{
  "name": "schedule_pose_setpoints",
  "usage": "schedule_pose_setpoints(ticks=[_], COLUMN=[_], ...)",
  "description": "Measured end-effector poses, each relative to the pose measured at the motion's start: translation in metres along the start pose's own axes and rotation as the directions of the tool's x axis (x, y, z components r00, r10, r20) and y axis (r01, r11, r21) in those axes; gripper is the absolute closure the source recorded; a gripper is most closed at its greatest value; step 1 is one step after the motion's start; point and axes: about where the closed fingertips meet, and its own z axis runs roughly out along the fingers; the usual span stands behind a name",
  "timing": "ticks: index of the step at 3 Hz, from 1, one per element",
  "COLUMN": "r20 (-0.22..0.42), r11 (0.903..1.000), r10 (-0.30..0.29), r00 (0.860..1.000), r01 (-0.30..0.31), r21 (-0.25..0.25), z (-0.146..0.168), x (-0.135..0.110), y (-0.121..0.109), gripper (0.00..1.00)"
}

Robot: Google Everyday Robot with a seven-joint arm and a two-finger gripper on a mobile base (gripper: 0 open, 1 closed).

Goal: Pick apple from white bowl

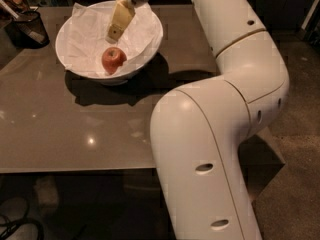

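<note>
A small red-orange apple (113, 59) lies in the large white bowl (146, 46), on the crumpled white paper lining it. The bowl stands at the far left of the grey-brown table (75, 129). My gripper (115, 34) hangs over the bowl from the white arm, its cream-coloured fingers (121, 19) pointing down. Its tip is just above and slightly behind the apple, apart from it.
A small black mesh cup (30, 28) with utensils stands at the table's far left corner. My big white arm (215, 134) fills the right half of the view and hides the table's right side. The floor (295, 184) lies to the right.
</note>
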Motion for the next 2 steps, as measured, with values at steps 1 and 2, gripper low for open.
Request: schedule_pose_setpoints(ticks=[1, 2], r20=[-0.004, -0.009], r11=[0.9994, 0.9983], r10=[0.028, 0.046], r00=[1.000, 0.999], r01=[-0.028, -0.047], r21=[-0.022, -0.035], z=[0.0112, 0.0195], x=[0.0091, 0.0151], y=[-0.0033, -0.0062], gripper=[0.25, 0.26])
